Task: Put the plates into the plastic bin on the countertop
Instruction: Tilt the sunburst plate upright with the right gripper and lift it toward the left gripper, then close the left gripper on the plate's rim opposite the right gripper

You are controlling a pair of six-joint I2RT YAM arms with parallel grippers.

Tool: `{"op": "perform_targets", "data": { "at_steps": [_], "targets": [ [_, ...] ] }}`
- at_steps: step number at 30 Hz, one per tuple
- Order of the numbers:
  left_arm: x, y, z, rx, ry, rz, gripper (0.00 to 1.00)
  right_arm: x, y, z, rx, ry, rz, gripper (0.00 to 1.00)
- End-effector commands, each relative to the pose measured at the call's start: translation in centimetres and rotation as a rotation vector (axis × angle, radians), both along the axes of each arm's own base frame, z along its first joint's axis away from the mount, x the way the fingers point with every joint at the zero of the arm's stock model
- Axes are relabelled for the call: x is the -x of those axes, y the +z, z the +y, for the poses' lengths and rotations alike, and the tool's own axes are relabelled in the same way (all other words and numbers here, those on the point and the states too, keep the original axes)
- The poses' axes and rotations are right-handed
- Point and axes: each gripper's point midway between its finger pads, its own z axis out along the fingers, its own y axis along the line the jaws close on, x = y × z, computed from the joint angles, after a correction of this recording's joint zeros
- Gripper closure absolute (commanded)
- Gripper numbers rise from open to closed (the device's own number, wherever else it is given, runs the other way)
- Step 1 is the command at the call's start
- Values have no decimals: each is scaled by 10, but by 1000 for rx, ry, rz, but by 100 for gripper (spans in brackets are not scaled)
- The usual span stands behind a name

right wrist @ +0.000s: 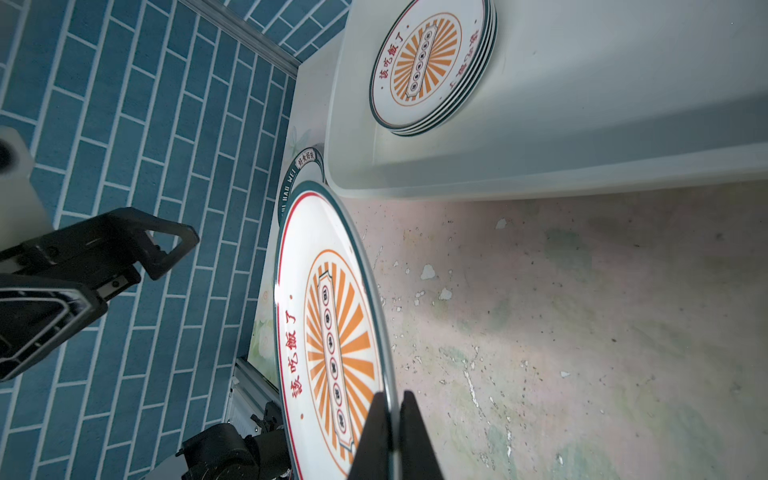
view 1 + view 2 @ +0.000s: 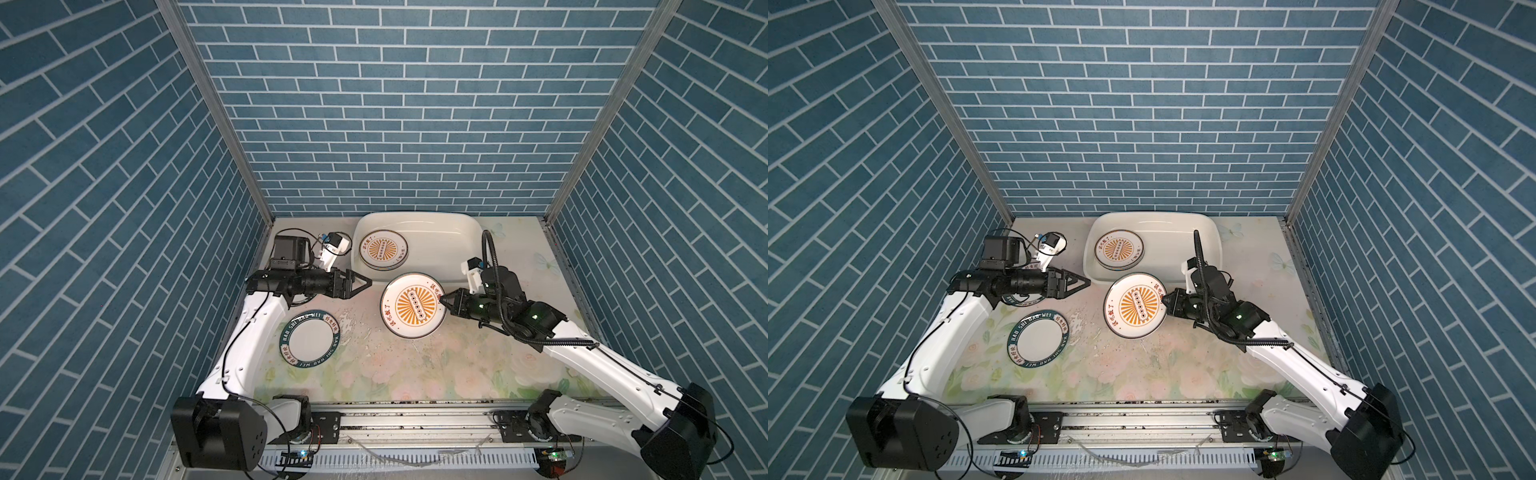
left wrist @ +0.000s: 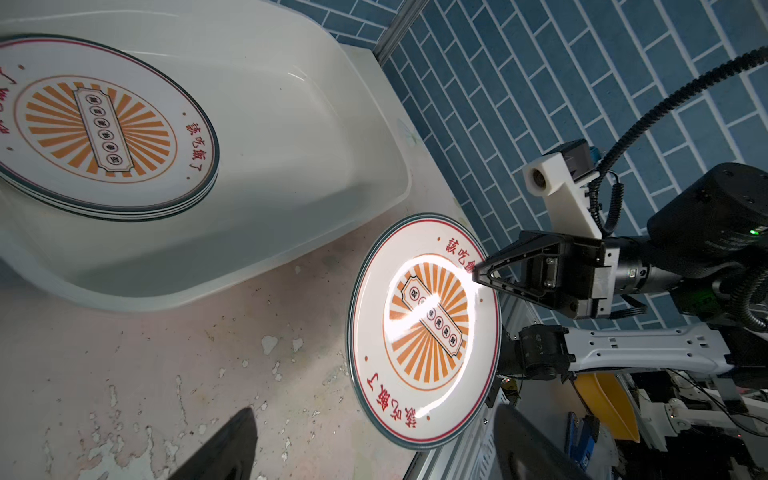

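The white plastic bin [image 2: 473, 232] [image 2: 1210, 232] [image 3: 291, 166] [image 1: 582, 124] stands at the back of the countertop [image 2: 395, 365]. A stack of plates [image 2: 382, 248] [image 2: 1119, 249] [image 3: 99, 124] [image 1: 428, 62] lies in it, sunburst on top. My right gripper [image 2: 443, 300] [image 2: 1165, 300] [image 1: 394, 399] is shut on the rim of a sunburst plate [image 2: 413, 305] [image 3: 424, 332] [image 1: 332, 324], held tilted above the countertop just in front of the bin. My left gripper [image 2: 360, 281] [image 2: 1077, 283] [image 3: 374, 415] is open and empty beside the bin's left front corner.
A teal-banded plate [image 2: 309, 338] [image 2: 1038, 338] lies flat at front left. Another teal-banded plate [image 2: 1023, 300] [image 1: 297, 174] is mostly hidden under my left arm. Blue brick walls close three sides. A metal rail [image 2: 415, 415] runs along the front edge.
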Motion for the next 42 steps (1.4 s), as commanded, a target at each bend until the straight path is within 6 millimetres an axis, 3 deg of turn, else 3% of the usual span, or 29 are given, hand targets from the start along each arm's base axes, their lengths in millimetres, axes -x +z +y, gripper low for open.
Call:
{"op": "perform_targets", "data": {
  "at_steps": [1,9,22,25,38,42],
  "targets": [
    [2,8,-12,29,-46,21,12,-6,26,-8,-6,-9,-73,100],
    [2,-3,-34,73,-107,96,17,-15,46,-11,-24,-12,-107,100],
    [8,-4,-61,158,-210,181,43,-21,65,-10,-57,-10,-154,100],
    [8,-8,-63,151,-217,193,49,-21,69,-10,-69,-8,-170,100],
    [3,-18,-69,134,-216,230,57,-27,75,-6,-96,-3,-197,100],
    [5,-14,-74,150,-239,235,67,-28,74,-4,-97,5,-191,100]
  ]
}}
